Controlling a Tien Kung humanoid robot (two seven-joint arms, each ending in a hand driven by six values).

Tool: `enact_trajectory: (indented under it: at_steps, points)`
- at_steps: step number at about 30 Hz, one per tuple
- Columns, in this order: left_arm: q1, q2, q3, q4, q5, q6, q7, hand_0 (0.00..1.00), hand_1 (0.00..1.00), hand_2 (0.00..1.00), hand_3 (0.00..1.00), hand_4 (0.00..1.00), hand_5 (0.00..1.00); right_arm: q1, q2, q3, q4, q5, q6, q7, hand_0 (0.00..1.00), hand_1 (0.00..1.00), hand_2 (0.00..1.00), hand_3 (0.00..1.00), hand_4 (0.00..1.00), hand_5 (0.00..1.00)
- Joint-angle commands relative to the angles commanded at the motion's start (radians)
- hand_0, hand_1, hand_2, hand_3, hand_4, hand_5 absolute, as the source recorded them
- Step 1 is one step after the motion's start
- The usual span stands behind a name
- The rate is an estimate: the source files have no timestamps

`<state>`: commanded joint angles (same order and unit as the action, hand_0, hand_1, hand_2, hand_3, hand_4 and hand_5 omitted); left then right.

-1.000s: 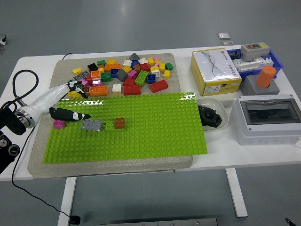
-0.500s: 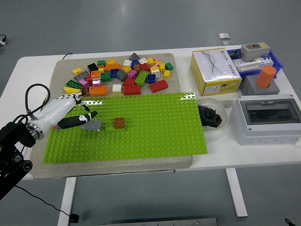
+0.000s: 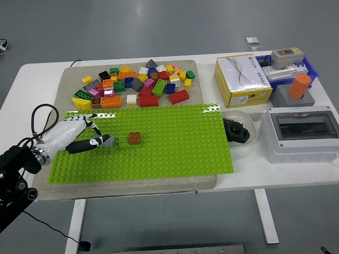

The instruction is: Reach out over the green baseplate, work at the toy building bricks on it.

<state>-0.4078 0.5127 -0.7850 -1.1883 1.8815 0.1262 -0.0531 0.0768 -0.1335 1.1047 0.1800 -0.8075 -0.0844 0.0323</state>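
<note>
The green baseplate [image 3: 175, 143] lies on a grey mat in the middle of the table. On its left part a brown brick [image 3: 134, 137] sits on the right end of a small green brick [image 3: 123, 141]. My left hand [image 3: 91, 141] reaches in from the left edge over the plate's left end. Its fingers are curled on a grey brick [image 3: 105, 140], which is tilted with one end off the studs, just left of the green brick. The right hand is out of the picture.
A pile of loose coloured bricks [image 3: 137, 84] covers the mat behind the plate. To the right are a yellow box [image 3: 242, 80], a white bowl [image 3: 251, 129] holding a black part, a blue tray [image 3: 312, 69], an orange cylinder [image 3: 301, 85] and a white switch box [image 3: 303, 135].
My left arm has come nearer, moved slightly right and lowered. The hand has closed on the grey brick and tipped it up. The pink brick at the plate's left edge no longer shows.
</note>
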Motion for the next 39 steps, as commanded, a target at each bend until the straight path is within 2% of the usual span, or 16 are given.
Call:
enact_trajectory:
  at_steps: [9,26,39]
  points:
    - [0.012,-0.011,0.002,0.019,0.010,0.003,0.001,0.998,0.998,0.998,0.598,0.784,0.998,-0.003,0.004,0.002,0.000,-0.001,0.002,0.000,0.713,0.585,0.697,0.678,0.749,0.726]
    - [0.000,-0.031,0.005,0.001,-0.031,-0.006,0.018,0.998,0.998,0.998,0.598,0.786,0.998,-0.002,0.004,0.005,0.000,0.004,0.003,0.003,0.713,0.584,0.696,0.679,0.748,0.721]
    - [0.008,-0.030,0.005,-0.001,-0.022,-0.020,0.041,0.998,0.998,0.998,0.592,0.793,0.998,-0.002,0.003,0.012,0.000,0.004,0.004,0.006,0.713,0.585,0.697,0.679,0.751,0.722]
